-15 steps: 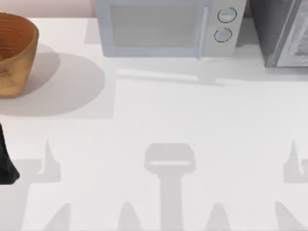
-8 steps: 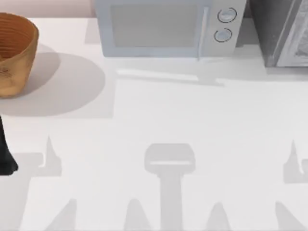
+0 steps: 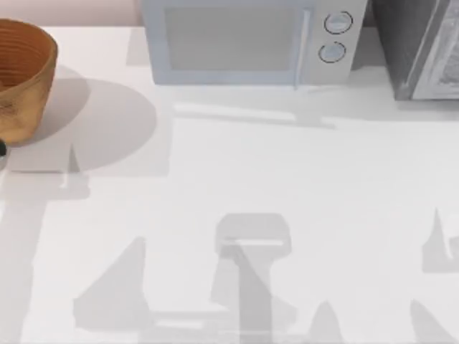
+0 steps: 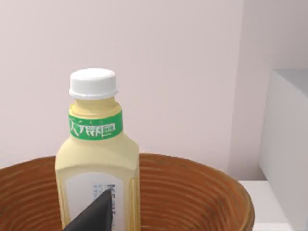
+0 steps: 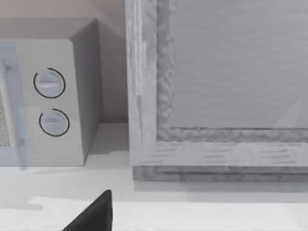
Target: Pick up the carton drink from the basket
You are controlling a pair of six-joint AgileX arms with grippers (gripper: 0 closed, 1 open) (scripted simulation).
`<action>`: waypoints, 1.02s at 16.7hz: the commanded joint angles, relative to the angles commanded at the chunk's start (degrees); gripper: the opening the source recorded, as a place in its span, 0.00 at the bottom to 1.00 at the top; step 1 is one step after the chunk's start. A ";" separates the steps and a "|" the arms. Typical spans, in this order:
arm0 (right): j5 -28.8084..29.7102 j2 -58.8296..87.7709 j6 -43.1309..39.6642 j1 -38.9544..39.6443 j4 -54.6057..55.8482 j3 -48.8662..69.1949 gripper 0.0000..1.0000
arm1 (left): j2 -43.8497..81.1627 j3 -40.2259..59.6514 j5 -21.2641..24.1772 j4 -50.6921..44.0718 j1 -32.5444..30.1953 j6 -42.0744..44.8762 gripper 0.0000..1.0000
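The golden-brown woven basket [image 3: 25, 86] stands at the table's far left, near the back. In the left wrist view the carton drink [image 4: 98, 159] stands upright inside the basket [image 4: 202, 192]; it is pale yellow with a white cap, a green neck band and a white label. A dark part of my left gripper [image 4: 94, 216] sits close in front of the carton's lower body. From above, a sliver of that left gripper [image 3: 1, 149] shows at the left edge, just in front of the basket. My right gripper [image 5: 94, 214] stays parked, facing the table's back right.
A pale blue-grey microwave [image 3: 247, 43] with two round knobs stands along the back middle. A grey cabinet-like box [image 3: 419, 46] stands at the back right. Open white tabletop [image 3: 251, 172] spreads in front of them.
My left arm has moved along the top view's left edge toward the back, up to the basket. Its shadows on the table have shifted. The basket and the right arm have not moved.
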 joint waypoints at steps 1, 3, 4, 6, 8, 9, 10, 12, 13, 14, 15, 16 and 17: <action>0.00 0.00 0.00 0.00 0.00 0.00 1.00 | 5.80 2.25 0.92 3.88 0.91 0.04 1.00; 0.00 0.00 0.00 0.00 0.00 0.00 1.00 | 17.44 6.66 2.73 11.51 2.69 0.11 1.00; 0.00 0.00 0.00 0.00 0.00 0.00 1.00 | 23.16 8.75 3.61 15.14 3.55 0.15 1.00; 0.00 0.00 0.00 0.00 0.00 0.00 1.00 | 34.06 12.59 5.27 21.84 5.11 0.20 1.00; 0.00 0.00 0.00 0.00 0.00 0.00 1.00 | 43.86 15.90 6.77 27.71 6.47 0.21 1.00; 0.00 0.00 0.00 0.00 0.00 0.00 1.00 | 48.21 17.35 7.47 30.32 7.07 0.21 1.00; 0.00 0.00 0.00 0.00 0.00 0.00 1.00 | 52.13 18.64 8.13 32.68 7.60 0.22 1.00; 0.00 0.00 0.00 0.00 0.00 0.00 1.00 | 58.51 20.75 9.23 36.54 8.48 0.23 1.00; 0.00 0.00 0.00 0.00 0.00 0.00 1.00 | 60.90 21.53 9.65 37.99 8.80 0.22 1.00; 0.00 0.00 0.00 0.00 0.00 0.00 1.00 | 62.69 22.12 9.96 39.08 9.04 0.22 1.00; 0.00 0.00 0.00 0.00 0.00 0.00 1.00 | 63.88 22.52 10.19 39.82 9.20 0.23 1.00; 0.00 0.00 0.00 0.00 0.00 0.00 1.00 | 64.46 22.70 10.31 40.18 9.28 0.24 1.00; 0.00 0.00 0.00 0.00 0.00 0.00 1.00 | 64.46 22.70 10.31 40.18 9.28 0.24 1.00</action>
